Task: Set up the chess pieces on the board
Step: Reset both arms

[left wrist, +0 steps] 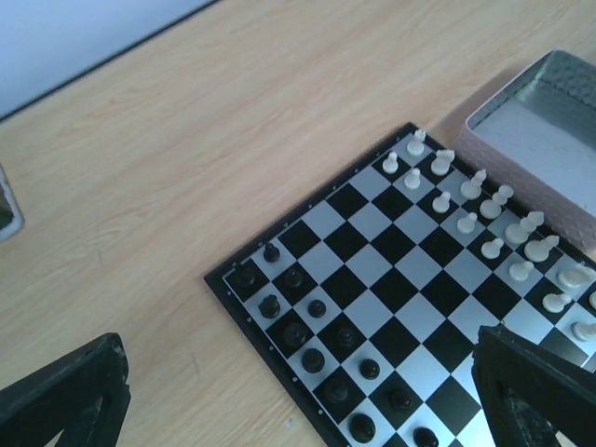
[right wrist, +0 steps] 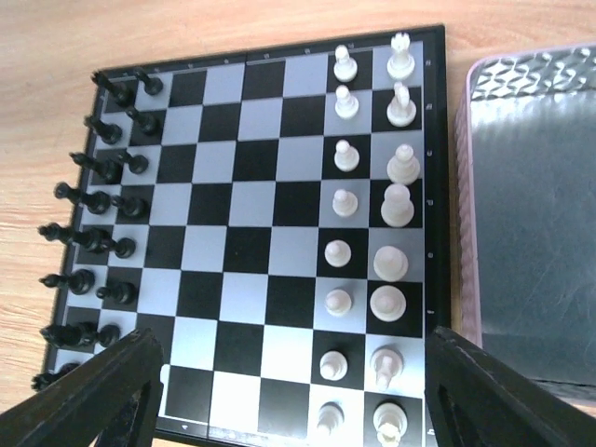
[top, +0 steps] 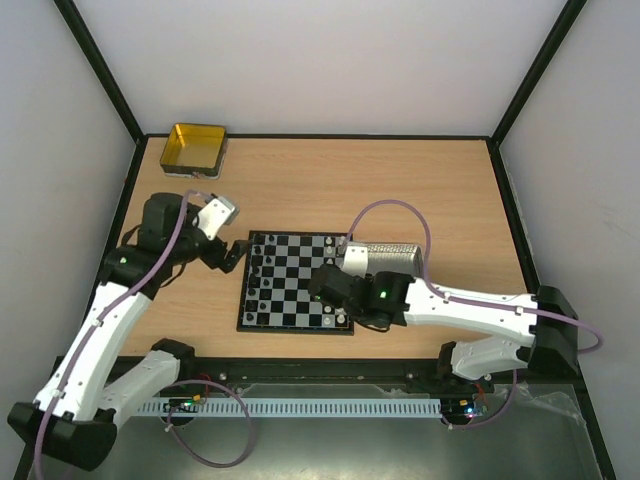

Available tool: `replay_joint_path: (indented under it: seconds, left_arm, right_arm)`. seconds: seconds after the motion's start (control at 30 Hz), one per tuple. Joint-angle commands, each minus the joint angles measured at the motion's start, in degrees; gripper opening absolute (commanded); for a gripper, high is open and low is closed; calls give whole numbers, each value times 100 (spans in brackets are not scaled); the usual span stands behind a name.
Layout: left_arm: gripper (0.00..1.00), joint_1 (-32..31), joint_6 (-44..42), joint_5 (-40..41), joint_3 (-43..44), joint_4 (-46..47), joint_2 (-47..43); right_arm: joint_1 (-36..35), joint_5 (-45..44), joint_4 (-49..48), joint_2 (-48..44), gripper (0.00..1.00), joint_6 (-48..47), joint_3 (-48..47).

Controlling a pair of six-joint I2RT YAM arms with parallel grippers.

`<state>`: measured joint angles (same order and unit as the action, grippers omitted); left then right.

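Observation:
The chessboard (top: 296, 282) lies mid-table, also in the left wrist view (left wrist: 400, 289) and the right wrist view (right wrist: 251, 233). Black pieces (right wrist: 98, 200) fill its two left columns, also seen in the left wrist view (left wrist: 307, 326). White pieces (right wrist: 372, 223) fill its two right columns, also in the left wrist view (left wrist: 494, 223). My left gripper (top: 236, 252) hovers open and empty at the board's left edge (left wrist: 298, 410). My right gripper (top: 325, 285) is open and empty over the board's near right part (right wrist: 289, 400).
A grey metal tray (top: 385, 256) sits against the board's right side; it shows in the right wrist view (right wrist: 535, 214) and the left wrist view (left wrist: 545, 140). A gold-yellow tin (top: 195, 148) stands at the back left corner. Dark-framed walls surround the table.

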<state>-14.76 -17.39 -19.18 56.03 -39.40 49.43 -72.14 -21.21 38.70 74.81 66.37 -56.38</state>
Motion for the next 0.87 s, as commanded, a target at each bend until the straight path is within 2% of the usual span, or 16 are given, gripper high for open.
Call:
replay_joint_path:
  seconds: [0.0,0.13,0.27,0.43,0.57,0.83]
  left_arm:
    - [99,-299,253,242,121,-229,333]
    - [99,-729,-20,-116,214,-463,467]
    - [99,-1146,-230,136,203,-596,612]
    - [99,-1300,-380,-106,235,-725,632]
    - [99,-1316,-437,-180,254,-771,679]
    - [99,-1318,-389,-122,250,-736,645]
  right_arm:
    - [110,-179,-123,-446,75,-248,-11]
    - [112,-13,-55,-640,76,-444,-133]
    - [108,93,235,-712,76,-595,-254]
    - [112,82,490,-760,75,-676,-204]
    - [111,548,464,-751,75,-978,-120]
    - [108,508,701,-879,74,-985,-60]
